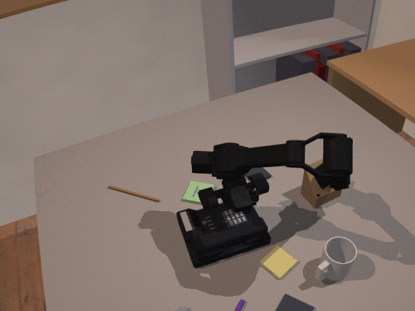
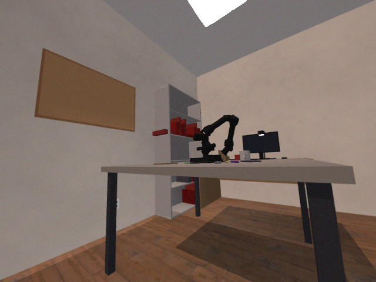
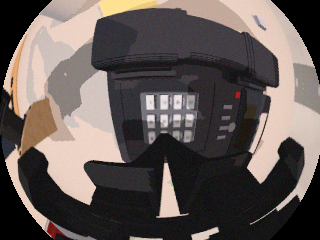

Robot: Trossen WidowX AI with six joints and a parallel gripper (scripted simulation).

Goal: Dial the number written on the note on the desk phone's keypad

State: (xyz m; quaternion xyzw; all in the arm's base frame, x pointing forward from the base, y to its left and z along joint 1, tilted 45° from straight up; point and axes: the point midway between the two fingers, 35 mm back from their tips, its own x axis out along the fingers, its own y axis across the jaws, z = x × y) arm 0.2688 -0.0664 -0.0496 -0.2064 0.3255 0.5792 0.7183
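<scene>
Pincer [image 3: 164,150], pressed together, points down over keypad [image 1: 234,217] of desk phone [image 1: 221,234]

Low view from desk-top level. Desk [image 2: 273,173] stood on dark legs over wooden floor with desk's shadow on it. Black arm [image 2: 226,127] arched above flat black phone [image 2: 204,158] near desk's far side; jaws too small to make out. White mug [image 2: 244,155] and dark monitor [image 2: 261,143] sat to right of arm. Grey bookshelf [image 2: 161,151] with red boxes [image 2: 182,127] stood behind. Cork board [image 2: 84,94] hung on left wall.
</scene>
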